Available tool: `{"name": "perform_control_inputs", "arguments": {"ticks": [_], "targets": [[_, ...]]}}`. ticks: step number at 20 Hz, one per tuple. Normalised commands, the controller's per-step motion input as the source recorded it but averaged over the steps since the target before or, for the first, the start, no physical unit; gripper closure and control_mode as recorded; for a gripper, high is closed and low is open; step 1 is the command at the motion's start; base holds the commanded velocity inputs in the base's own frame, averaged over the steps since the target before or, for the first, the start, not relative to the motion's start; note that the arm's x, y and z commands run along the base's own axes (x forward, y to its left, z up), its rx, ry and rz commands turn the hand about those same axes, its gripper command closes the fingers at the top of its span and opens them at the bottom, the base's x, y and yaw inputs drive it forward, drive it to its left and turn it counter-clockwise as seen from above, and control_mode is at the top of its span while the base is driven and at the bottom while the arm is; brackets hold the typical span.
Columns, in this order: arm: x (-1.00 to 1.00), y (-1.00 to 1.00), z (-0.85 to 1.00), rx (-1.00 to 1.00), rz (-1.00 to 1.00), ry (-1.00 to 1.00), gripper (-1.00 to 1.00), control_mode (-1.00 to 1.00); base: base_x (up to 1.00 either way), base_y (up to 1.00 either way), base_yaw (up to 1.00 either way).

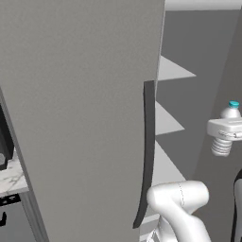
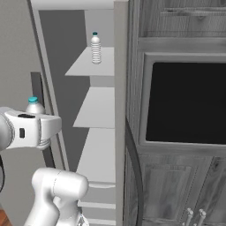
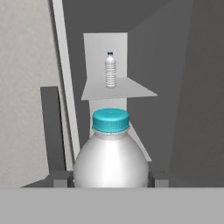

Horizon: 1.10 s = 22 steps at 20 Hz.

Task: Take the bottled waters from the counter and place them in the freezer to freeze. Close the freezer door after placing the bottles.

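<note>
Clear bottle (image 3: 110, 157) clamped upright between gripper (image 3: 109, 178) fingers, blue cap above the hand, level with open freezer (image 2: 95, 114). Second bottle (image 2: 96, 48) standing on upper shelf (image 2: 84, 67), well beyond.

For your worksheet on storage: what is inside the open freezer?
One water bottle stands upright on an upper shelf; the shelves below look bare. The freezer door and the pincer's bottle hide the lower part.
</note>
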Motion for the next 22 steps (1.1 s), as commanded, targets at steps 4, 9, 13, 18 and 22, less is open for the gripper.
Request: {"name": "perform_control_inputs", "arguments": {"ticks": [4, 9, 13, 18, 22], "targets": [[0.0, 0.0, 0.0, 0.0, 0.0, 0.0, 1.0, 1.0, 0.08, 0.0, 0.0], [0.09, 0.0, 0.06, -0.04, -0.02, -0.03, 1.0, -1.0, 0.04, 0.0, 0.0], [0.18, 0.0, 0.48, -0.04, -0.02, -0.05, 1.0, -1.0, 0.0, 0.0, 0.0], [0.42, 0.0, 0.47, 0.0, 0.01, 0.01, 1.0, -1.0, 0.0, 0.0, 0.0], [0.53, 0.0, 0.42, -0.01, 0.12, 0.06, 1.0, -1.0, 0.0, 0.0, 0.0]]}}
